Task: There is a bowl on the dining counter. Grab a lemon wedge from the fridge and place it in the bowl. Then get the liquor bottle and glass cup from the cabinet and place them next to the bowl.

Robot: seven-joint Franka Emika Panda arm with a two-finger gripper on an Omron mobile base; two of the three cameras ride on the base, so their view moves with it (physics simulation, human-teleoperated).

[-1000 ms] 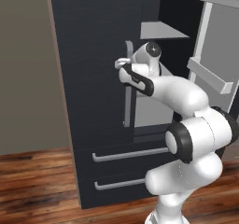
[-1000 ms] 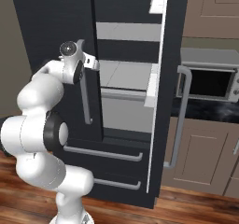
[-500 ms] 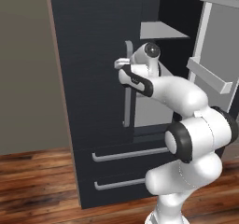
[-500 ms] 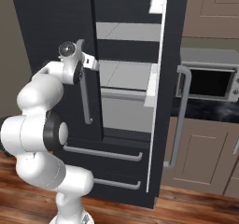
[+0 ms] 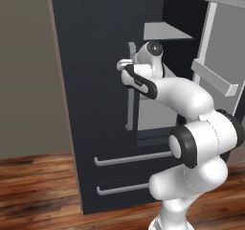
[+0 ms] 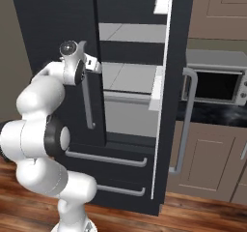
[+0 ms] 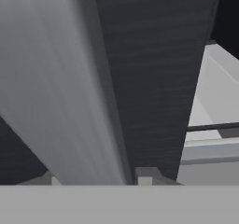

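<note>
The dark fridge has its left door (image 5: 91,80) closed and its right door (image 6: 176,81) swung open. My gripper (image 5: 125,63) (image 6: 96,64) is at the top of the left door's vertical grey handle (image 5: 130,104) (image 6: 88,105). In the hand view the handle (image 7: 60,101) runs between my gripper (image 7: 98,178), with one fingertip (image 7: 145,175) close against its side. I cannot tell whether the pads press on it. The lemon wedge, bowl, liquor bottle and glass cup are out of view.
Bare grey shelves (image 6: 130,33) show inside the open right half. Door bins (image 5: 215,80) hang on the open door. Two drawer handles (image 5: 131,158) run below my arm. A microwave (image 6: 217,81) sits on the counter to the right, above brown cabinets (image 6: 202,163).
The arm and the fridge doors stand where they were. The gripper stays at the handle's top.
</note>
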